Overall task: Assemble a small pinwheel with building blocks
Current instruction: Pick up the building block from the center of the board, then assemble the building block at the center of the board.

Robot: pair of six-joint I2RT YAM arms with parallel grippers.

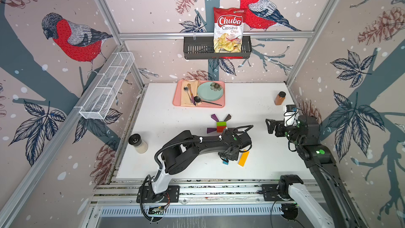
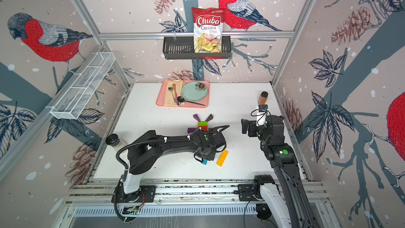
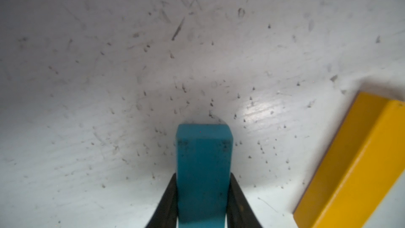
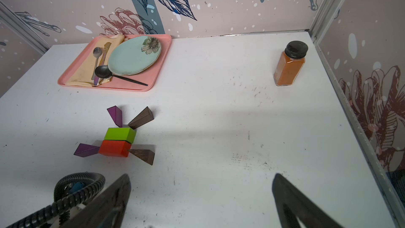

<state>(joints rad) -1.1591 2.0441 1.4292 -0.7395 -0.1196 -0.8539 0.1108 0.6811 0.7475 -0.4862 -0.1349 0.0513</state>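
The pinwheel's hub, a green brick against a red brick, lies flat mid-table. Two purple wedges and two brown wedges fan out from its corners. Nearer the front, my left gripper points down at the table, shut on a blue bar, one finger pressed to each side. A yellow bar lies just to the right of it, apart. My right gripper hangs open and empty above the table's right side, facing the back.
A pink tray with a plate, napkin and cutlery sits at the back. A spice jar stands at the back right and a shaker at the left edge. A chips bag sits in a wall basket.
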